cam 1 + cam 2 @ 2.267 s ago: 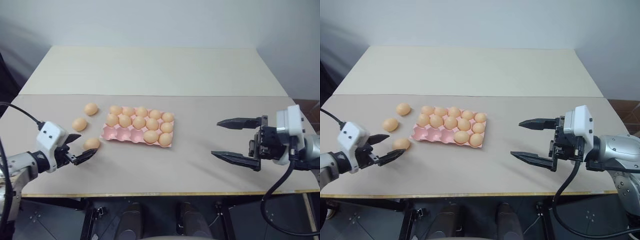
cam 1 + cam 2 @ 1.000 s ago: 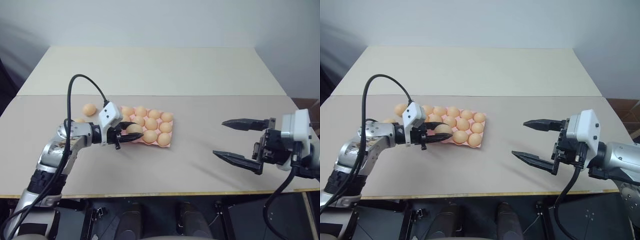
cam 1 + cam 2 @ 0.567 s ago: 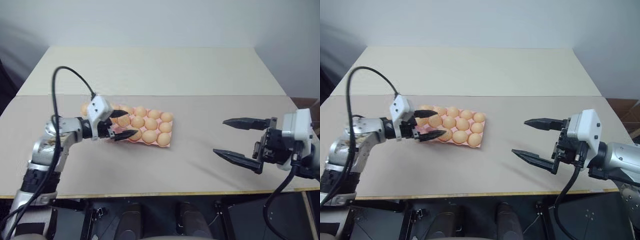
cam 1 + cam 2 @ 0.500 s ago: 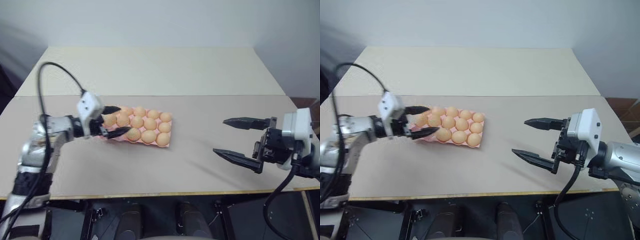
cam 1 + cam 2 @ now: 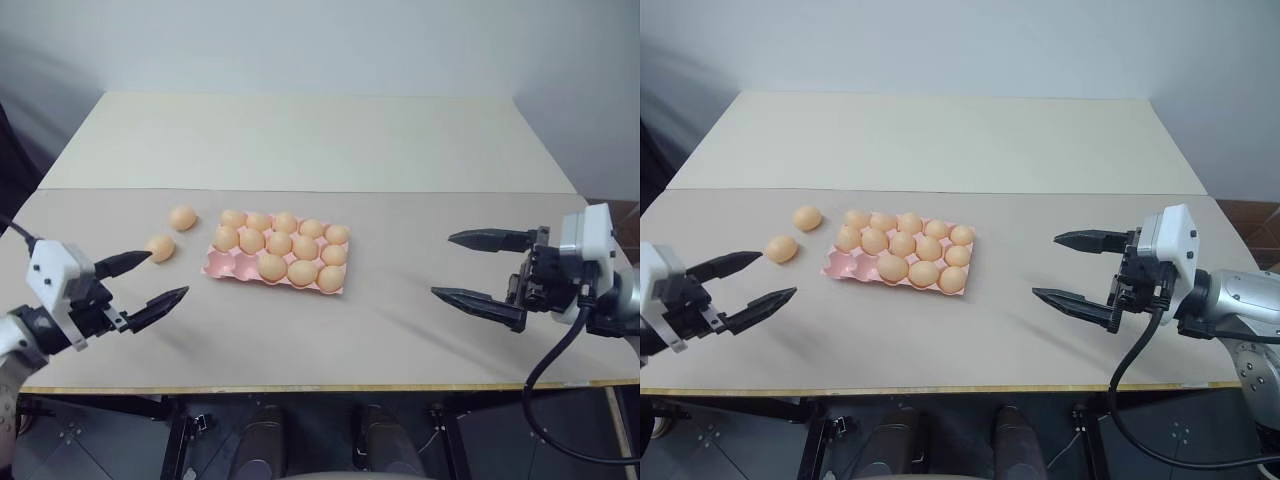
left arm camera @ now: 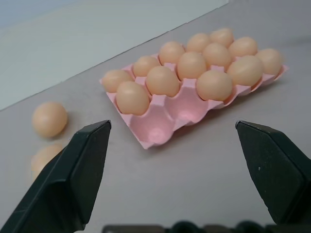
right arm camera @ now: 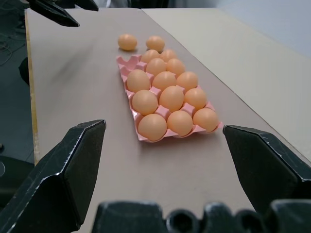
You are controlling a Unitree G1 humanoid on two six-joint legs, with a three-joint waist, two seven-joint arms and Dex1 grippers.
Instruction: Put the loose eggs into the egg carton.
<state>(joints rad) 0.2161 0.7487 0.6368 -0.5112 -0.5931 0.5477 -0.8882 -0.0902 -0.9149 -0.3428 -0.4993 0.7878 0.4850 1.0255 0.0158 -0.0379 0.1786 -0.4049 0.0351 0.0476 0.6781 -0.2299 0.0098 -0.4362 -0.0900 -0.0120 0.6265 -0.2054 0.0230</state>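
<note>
The pink egg carton (image 5: 222,264) lies at the table's centre-left, with several orange-tan eggs seated in it. Two cups at its near-left corner (image 6: 156,132) are bare. Two loose eggs rest on the table left of the carton: one (image 5: 182,217) farther back, one (image 5: 160,248) nearer. My left gripper (image 5: 167,275) hangs open and empty near the table's front-left, its upper fingertip just short of the nearer loose egg. My right gripper (image 5: 442,265) is open and empty over the right side, well apart from the carton.
The table (image 5: 380,330) is made of two tan boards; a seam runs across just behind the carton. The front edge lies close under both grippers. A black cable trails from each wrist.
My left gripper let go of an egg in the carton's near row, then pulled back to the left and toward the front edge, open. The right gripper has hardly moved.
</note>
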